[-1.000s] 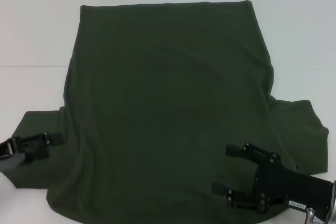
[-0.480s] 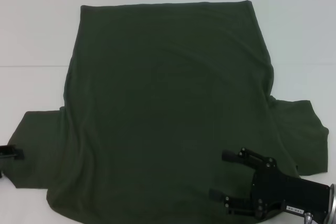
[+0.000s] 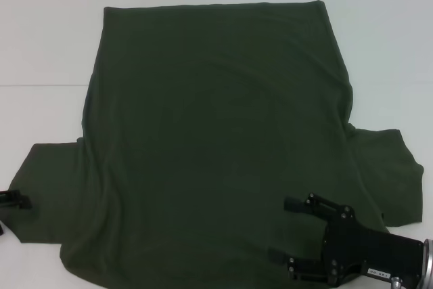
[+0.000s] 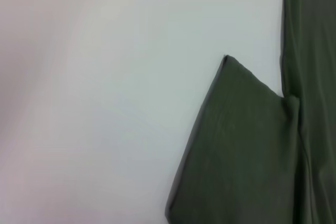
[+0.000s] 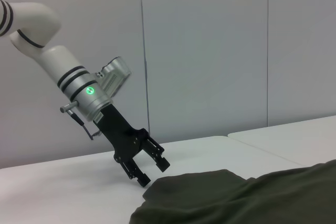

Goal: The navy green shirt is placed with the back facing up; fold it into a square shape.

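The navy green shirt (image 3: pixel 216 140) lies flat on the white table (image 3: pixel 40 52), hem at the far side and one sleeve out to each side. My right gripper (image 3: pixel 281 229) hovers open over the near right part of the shirt, close to the right sleeve (image 3: pixel 385 167), with nothing between its fingers. My left gripper (image 3: pixel 13 199) shows only as a tip at the left edge of the head view, beside the left sleeve (image 3: pixel 47 181). In the right wrist view the left gripper (image 5: pixel 153 173) stands open just above the sleeve's edge (image 5: pixel 173 187). The left wrist view shows that sleeve (image 4: pixel 236 145).
A seam in the table top (image 3: pixel 40 86) runs across behind the shirt's middle. Bare white table (image 4: pixel 94 103) lies to the left of the left sleeve. A pale panelled wall (image 5: pixel 210 51) stands beyond the table.
My left gripper has drawn back to the left, off the left sleeve, almost out of the head view. My right gripper has slipped slightly toward the near edge. The shirt lies as before.
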Controlling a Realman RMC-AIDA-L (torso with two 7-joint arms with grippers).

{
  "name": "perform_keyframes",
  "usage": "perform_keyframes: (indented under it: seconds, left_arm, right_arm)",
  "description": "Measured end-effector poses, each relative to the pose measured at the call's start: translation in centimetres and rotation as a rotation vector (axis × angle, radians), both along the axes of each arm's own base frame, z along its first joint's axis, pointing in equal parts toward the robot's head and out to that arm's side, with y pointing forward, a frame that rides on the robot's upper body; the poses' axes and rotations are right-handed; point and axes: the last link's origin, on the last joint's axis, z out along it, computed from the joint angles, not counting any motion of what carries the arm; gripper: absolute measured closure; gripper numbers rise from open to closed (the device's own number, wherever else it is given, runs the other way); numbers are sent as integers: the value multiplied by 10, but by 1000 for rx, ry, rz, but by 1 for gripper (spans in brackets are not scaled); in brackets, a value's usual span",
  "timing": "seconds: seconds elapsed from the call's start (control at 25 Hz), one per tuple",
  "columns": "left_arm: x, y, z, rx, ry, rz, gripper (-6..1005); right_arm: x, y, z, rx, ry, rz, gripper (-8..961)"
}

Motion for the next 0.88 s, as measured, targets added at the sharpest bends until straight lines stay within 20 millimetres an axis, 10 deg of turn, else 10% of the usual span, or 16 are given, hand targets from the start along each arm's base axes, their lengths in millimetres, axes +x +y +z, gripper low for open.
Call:
perform_keyframes:
  seconds: [0.88]
  left_arm:
    - [-3, 4, -3, 12, -12, 20, 139]
  right_arm:
    - [-2, 1, -1, -3, 3, 2, 27]
